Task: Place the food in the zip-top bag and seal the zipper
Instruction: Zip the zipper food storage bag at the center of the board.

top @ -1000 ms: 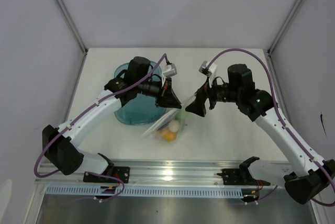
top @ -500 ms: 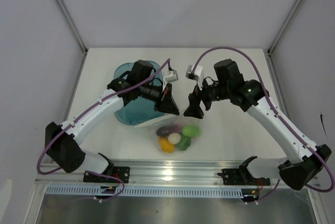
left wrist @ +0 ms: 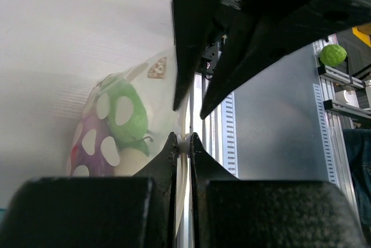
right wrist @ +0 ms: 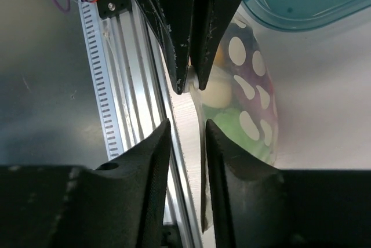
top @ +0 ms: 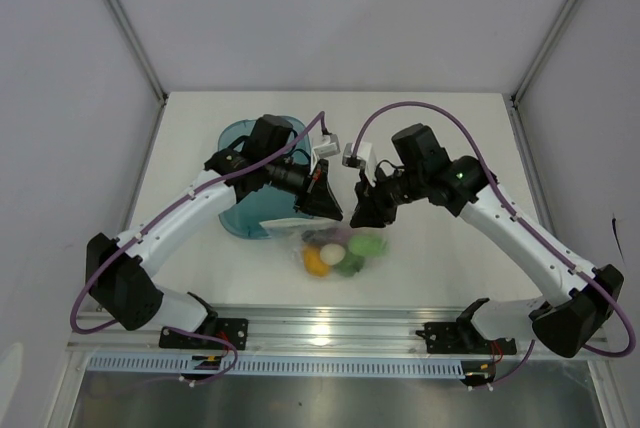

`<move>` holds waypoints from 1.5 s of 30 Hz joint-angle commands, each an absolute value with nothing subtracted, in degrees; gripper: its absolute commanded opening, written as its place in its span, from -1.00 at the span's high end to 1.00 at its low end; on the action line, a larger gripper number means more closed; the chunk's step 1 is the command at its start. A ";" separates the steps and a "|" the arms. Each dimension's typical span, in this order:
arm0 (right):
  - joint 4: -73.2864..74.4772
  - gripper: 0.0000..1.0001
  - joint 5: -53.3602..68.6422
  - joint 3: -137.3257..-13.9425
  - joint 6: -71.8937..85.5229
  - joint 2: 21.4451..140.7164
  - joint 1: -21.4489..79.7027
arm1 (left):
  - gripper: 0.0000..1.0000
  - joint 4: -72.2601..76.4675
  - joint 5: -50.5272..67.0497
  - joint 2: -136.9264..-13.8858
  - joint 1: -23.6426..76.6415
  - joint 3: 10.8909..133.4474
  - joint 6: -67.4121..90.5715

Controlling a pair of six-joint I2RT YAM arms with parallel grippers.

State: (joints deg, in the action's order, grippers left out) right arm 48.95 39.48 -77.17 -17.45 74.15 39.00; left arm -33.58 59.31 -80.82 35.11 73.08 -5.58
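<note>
My left end effector [left wrist: 184, 141] is clamped tight on the zipper [right wrist: 186, 112], pinching the strip near one end. I judge this hold is there to keep the mouth taut and raised so the seal can be pressed along its length. My right end effector [right wrist: 186, 129] sits just beside it, its jaws a narrow gap astride the same edge and not yet pinching it. The zip-top bag [top: 340, 248] hangs from that held edge between my two arms, its full belly sagging low toward the tabletop [top: 440, 128]. I cannot tell whether it rests there. The food [left wrist: 124, 115] is already inside: green, purple, white and yellow-orange pieces show through the dotted film. So sealing looks like the step in hand. The teal tub [top: 245, 183] stands under my left arm, just beside the bag. The tabletop is plain white and matte. Pale walls [top: 330, 18] with metal corner posts [top: 125, 23] close it in, and an aluminium rail [top: 330, 333] runs along the near edge.
</note>
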 commanded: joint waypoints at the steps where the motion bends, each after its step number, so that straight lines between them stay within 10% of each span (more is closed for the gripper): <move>1: 48.87 0.53 40.96 -77.08 -17.40 73.30 39.37 | 0.99 -31.29 62.66 -79.89 34.45 73.30 -5.80; 4: 47.99 1.00 40.69 -76.64 -17.05 73.56 39.37 | 0.99 -31.38 62.93 -79.98 34.28 73.48 -5.71; 45: 47.99 1.00 22.94 -70.84 -0.53 58.97 20.04 | 0.99 -31.38 45.88 -59.86 30.32 57.57 -0.88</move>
State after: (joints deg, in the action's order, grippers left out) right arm 47.37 26.92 -71.07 -1.96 60.80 21.98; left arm -30.57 48.69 -62.63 31.51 58.63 -2.48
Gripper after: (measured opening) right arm 0.008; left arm 0.056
